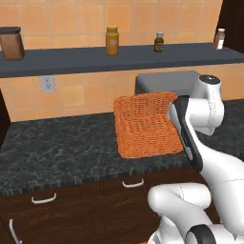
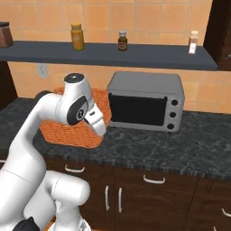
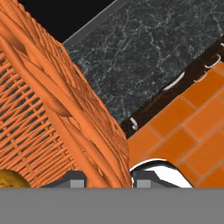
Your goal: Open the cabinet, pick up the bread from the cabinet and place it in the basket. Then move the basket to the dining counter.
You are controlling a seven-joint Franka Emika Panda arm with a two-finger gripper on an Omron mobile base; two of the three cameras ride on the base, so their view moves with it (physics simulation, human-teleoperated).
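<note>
Nearest the camera on the hand, the gripper straddled the basket rim: one fingertip sat inside the wall and the other outside it, so the gripper was clamped on the basket's wall. Just inside that wall, at the lower left of the hand view, the bread lay on the woven floor of the basket. Beyond the rim, the black speckled surface ran bare to its front edge, with dark drawers and white handles below it and orange floor tiles further down.

From the base views, the basket appeared tilted above the surface, with open room to its left. To its right, the toaster oven stood just beside it. Farthest back, a dark wall shelf carried an amber jar and smaller bottles.
</note>
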